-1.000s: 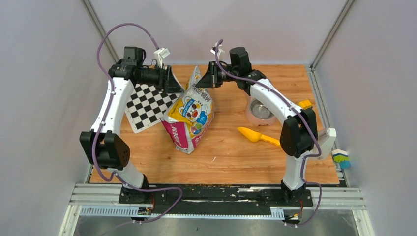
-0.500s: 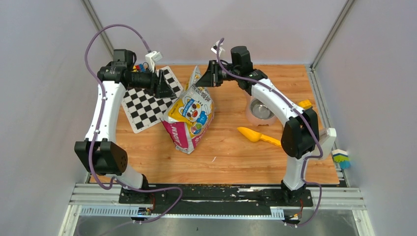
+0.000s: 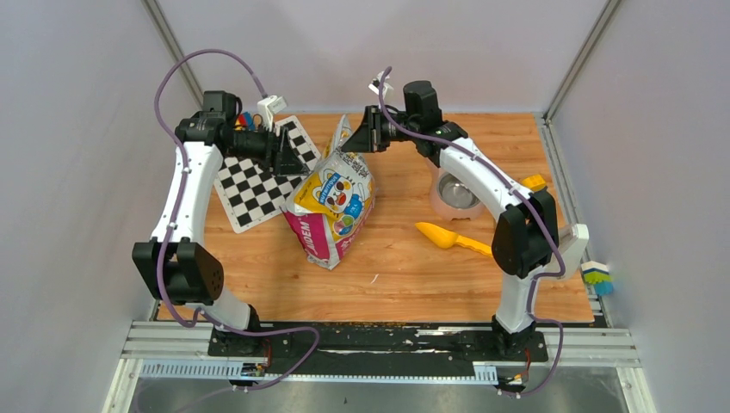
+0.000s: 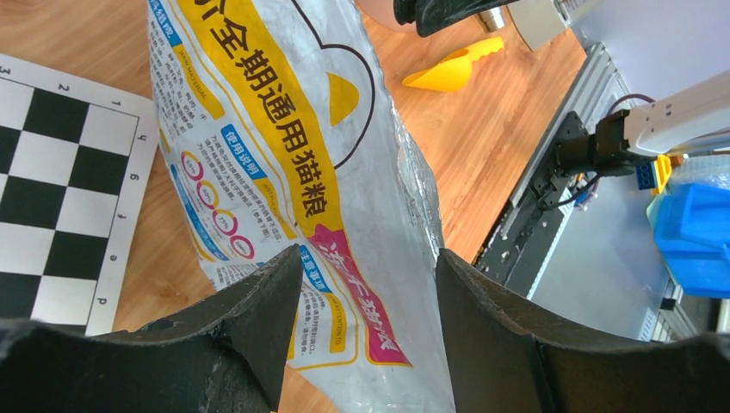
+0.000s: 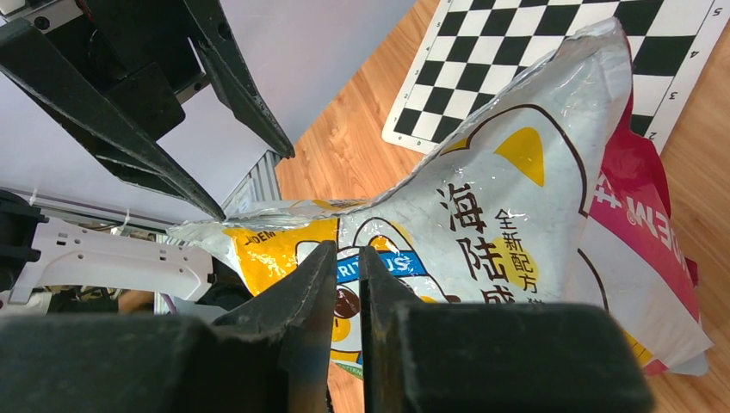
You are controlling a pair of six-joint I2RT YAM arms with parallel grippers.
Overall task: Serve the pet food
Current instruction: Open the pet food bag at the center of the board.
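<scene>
The glossy cartoon-cat bag (image 3: 331,202) stands tilted mid-table. No pet food shows; it is hidden inside the bag. My right gripper (image 3: 351,138) is just starting to open at the bag's upper front and does not hold it up; in the right wrist view the jaws (image 5: 347,249) are pressed nearly together against the bag (image 5: 499,215). My left gripper (image 3: 295,155) is open and empty just left of the bag's top. In the left wrist view its fingers (image 4: 368,258) straddle the bag's side (image 4: 293,155) without touching it.
A metal bowl (image 3: 454,191) stands right of the bag. A yellow scoop (image 3: 448,238) lies in front of the bowl. A chessboard mat (image 3: 258,181) lies at the left under my left arm. A sponge (image 3: 596,275) sits off the table's right edge.
My left arm swung back to the left, pulling its gripper slightly away from the bag's top. My right gripper and the bag have stayed in place.
</scene>
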